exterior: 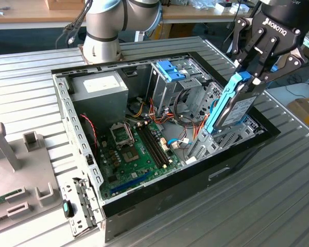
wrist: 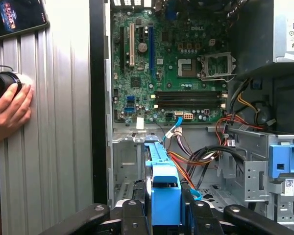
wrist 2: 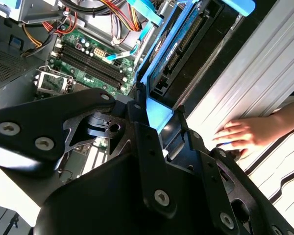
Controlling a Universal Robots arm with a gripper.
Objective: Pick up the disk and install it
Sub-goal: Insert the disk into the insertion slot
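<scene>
Ribbed metal tabletop [exterior: 257, 206] carries an open computer case [exterior: 159, 191], and we see the disk [exterior: 236, 105] on edge and tilted, its lower end dipping inside the case. The fingers of the gripper [exterior: 253, 78] are clamped on its upper blue rail. We find the motherboard [exterior: 136, 149] on the case's floor and a person's hand [wrist: 10, 110] resting outside the case.

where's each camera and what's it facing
Exterior view: off the arm, looking down into the computer case; arm, gripper holding the disk show.
First wrist view: at the wrist, facing the motherboard over the disk; gripper links show.
Second wrist view: at the wrist, along the disk; gripper body shows.
Both wrist views share a person's hand.
</scene>
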